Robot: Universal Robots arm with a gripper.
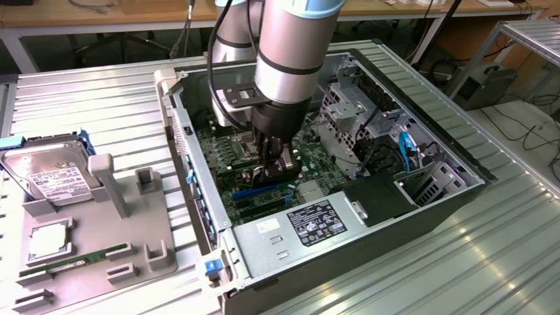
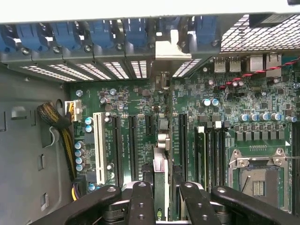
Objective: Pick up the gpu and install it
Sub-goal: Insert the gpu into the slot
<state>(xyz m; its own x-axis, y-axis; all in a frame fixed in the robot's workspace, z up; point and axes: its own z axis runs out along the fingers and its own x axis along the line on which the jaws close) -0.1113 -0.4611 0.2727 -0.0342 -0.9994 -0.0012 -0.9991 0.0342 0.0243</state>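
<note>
The robot arm is reaching down from 12 o'clock into the open computer case [image 1: 437, 164], which is lying on its side on the ribbed metal bench [image 1: 88, 105]. The pincer [image 1: 273, 167] is sitting low over the green motherboard [image 1: 227, 147], near the middle of the case, and it is gripping the gpu [image 1: 278, 176], a dark card standing on edge between its fingers.

In the wrist view the pincer [image 2: 161, 197] is closing its black fingers [image 2: 140, 201] on either side of the gpu [image 2: 161, 178], which is showing edge-on as a thin upright strip. The card's silvery bracket [image 2: 172, 49] is reaching up to the row of rear slot covers [image 2: 93, 70] and their blue clips [image 2: 101, 33]. The gpu is standing among the long black expansion slots [image 2: 132, 145], in line with one of them; whether it is fully seated there I cannot tell. A white slot [image 2: 98, 145] is lying beside them, and the processor socket [image 2: 257, 180] is sitting well apart from the card.

At 9 o'clock of the case in the exterior view, a grey parts tray [image 1: 96, 249] is holding a hard drive [image 1: 48, 174] and a green memory stick [image 1: 75, 264]. The power supply [image 1: 306, 230] is occupying the case's 6 o'clock end
</note>
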